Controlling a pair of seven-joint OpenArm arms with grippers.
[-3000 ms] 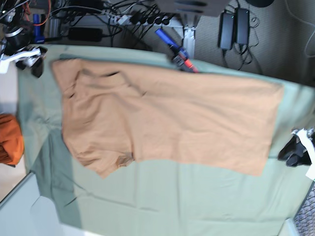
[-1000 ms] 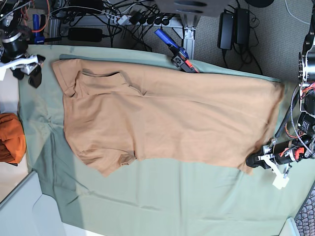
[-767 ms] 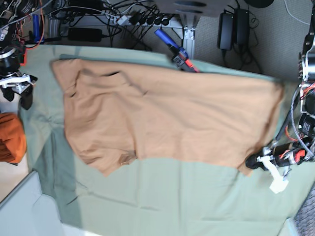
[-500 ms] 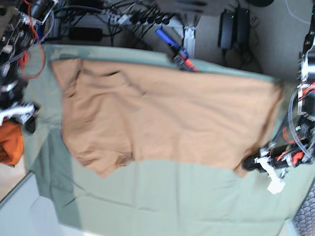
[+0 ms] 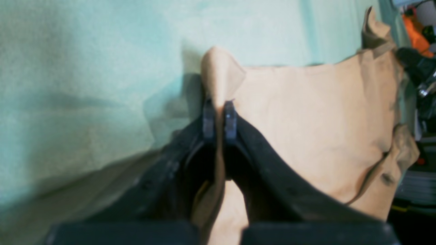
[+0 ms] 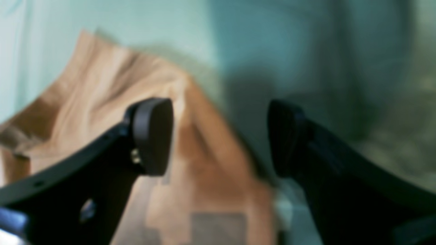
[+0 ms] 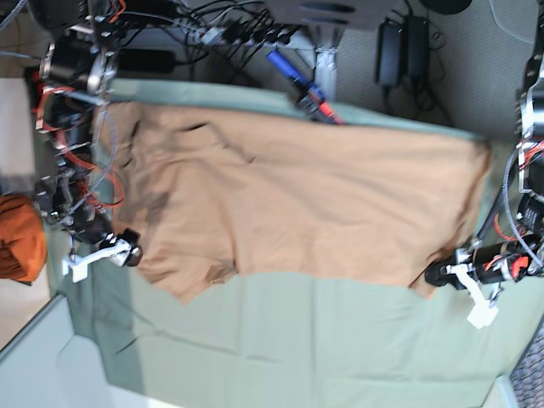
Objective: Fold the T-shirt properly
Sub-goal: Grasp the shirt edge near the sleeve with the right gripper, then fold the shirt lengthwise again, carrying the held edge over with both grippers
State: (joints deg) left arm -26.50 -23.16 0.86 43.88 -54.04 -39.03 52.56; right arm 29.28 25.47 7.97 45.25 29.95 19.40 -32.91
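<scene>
The tan T-shirt [image 7: 297, 204] lies spread flat on the pale green table cloth [image 7: 297, 340], collar end to the left and hem to the right. My left gripper [image 7: 432, 277] is at the shirt's near hem corner on the right. In the left wrist view it [image 5: 218, 115] is shut on a raised fold of the shirt [image 5: 306, 112]. My right gripper [image 7: 129, 255] is at the shirt's near left edge by the sleeve. In the blurred right wrist view it [image 6: 219, 136] is open, with shirt fabric [image 6: 102, 88] below and between the jaws.
A darker orange bundled cloth [image 7: 17, 238] lies off the table's left edge. A blue and red tool [image 7: 302, 89] sits at the far table edge. Cables and power adapters [image 7: 404, 47] lie on the floor behind. A grey surface [image 7: 34, 365] is at the near left.
My right arm has swung from the far left corner toward the near side, to the shirt's left sleeve edge. My left gripper came to the hem corner and has stayed there.
</scene>
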